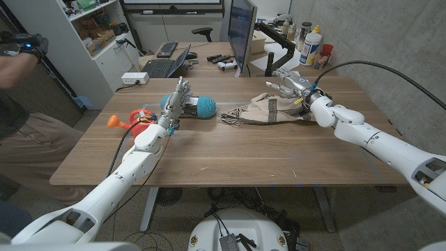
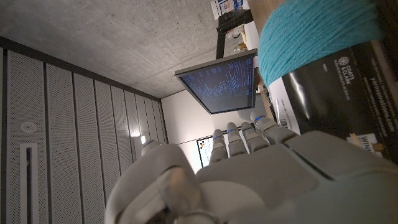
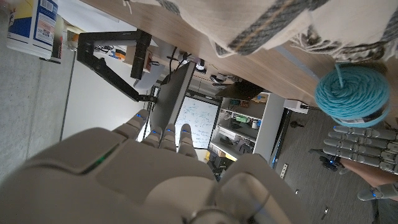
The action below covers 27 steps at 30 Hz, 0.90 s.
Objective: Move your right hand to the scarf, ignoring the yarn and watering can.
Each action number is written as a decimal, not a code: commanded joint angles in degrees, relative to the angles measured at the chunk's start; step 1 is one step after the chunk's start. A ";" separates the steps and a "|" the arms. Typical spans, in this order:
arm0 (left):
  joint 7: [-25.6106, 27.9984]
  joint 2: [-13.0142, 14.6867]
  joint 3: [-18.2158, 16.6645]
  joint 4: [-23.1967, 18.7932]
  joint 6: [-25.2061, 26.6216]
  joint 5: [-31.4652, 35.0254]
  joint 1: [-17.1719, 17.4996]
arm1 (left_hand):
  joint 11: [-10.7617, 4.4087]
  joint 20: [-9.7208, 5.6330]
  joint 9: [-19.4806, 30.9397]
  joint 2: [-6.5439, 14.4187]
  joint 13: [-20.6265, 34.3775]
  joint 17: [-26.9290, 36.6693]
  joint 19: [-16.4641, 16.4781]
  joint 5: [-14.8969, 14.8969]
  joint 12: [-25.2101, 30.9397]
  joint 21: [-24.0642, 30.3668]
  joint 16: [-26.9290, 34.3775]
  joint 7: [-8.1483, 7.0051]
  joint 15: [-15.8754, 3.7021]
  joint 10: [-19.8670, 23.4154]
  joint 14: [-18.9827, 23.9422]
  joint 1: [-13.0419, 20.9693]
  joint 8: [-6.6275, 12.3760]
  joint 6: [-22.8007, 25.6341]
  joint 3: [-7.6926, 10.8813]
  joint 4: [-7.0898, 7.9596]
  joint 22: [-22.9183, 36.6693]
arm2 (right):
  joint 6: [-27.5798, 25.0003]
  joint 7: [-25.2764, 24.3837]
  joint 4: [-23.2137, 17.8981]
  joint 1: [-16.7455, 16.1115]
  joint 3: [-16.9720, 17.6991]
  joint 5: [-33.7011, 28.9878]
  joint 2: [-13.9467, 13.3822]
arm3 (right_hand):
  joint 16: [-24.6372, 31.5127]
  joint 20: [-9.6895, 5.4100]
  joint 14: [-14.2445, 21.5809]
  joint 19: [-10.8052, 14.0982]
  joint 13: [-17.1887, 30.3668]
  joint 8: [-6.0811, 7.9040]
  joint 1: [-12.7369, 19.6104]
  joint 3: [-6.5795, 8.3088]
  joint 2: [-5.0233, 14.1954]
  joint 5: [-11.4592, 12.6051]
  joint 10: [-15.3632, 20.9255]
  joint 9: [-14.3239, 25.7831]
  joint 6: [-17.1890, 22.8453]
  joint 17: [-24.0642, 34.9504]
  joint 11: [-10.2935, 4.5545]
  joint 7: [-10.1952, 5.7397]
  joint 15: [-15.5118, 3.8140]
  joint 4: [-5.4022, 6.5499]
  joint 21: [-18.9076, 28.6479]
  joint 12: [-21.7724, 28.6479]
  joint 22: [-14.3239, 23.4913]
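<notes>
The scarf (image 1: 263, 110) lies crumpled on the table (image 1: 230, 157), right of the middle, its fringed end pointing toward the yarn (image 1: 204, 106). My right robot hand (image 1: 287, 85) is at the scarf's far right end, fingers spread and holding nothing; it hangs above the cloth without touching it. My right wrist view adds the weave: pale cloth with grey and tan stripes (image 3: 249, 25), close beyond my right robot hand (image 3: 155, 174), and past it the teal yarn (image 3: 351, 94) with my other hand's fingers (image 3: 357, 146) beside it.

My left robot hand (image 1: 178, 97) is raised on its edge in front of the yarn, fingers straight up and apart, gripping nothing. The left wrist view shows what the head view cannot: the yarn's black paper band (image 2: 336, 87), right beside my left robot hand (image 2: 249, 168).

The orange watering can (image 1: 132, 120) sits near the table's left edge, partly behind my left forearm. A monitor (image 1: 240, 31) stands at the far side. A person (image 1: 17, 104) is at the left edge of the head view.
</notes>
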 commanded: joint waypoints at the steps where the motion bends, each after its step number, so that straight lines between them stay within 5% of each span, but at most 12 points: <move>1: 0.53 -0.04 0.22 -0.30 0.40 0.33 -0.03 | -0.15 -0.79 0.31 -0.15 0.30 0.18 0.63 0.22 0.10 0.36 0.18 -0.05 -4.46 0.24 -0.01 0.79 0.09 0.13 0.25 0.10 0.07 | 2.05 0.85 2.72 1.24 -1.29 -1.10 0.42 | 0.27 -0.28 -0.23 -0.13 0.18 -0.25 -0.51 -0.32 0.20 0.32 -0.24 0.26 -0.31 0.18 -0.19 -0.14 -0.45 0.03 0.19 0.27 0.25; 27: 0.59 0.23 0.38 -0.92 0.92 0.36 0.34 | -0.24 -0.82 0.31 -0.21 0.30 0.19 0.74 0.11 0.07 0.39 0.22 0.06 -4.42 0.08 0.05 0.96 0.14 0.41 0.45 0.00 0.07 | 0.88 2.83 3.26 1.18 -2.75 -1.63 1.14 | 0.42 -0.45 -0.08 -0.14 0.18 0.00 -0.84 -0.56 0.19 0.65 -0.33 0.27 0.24 0.18 -0.58 -0.23 -0.52 0.23 0.19 0.38 0.24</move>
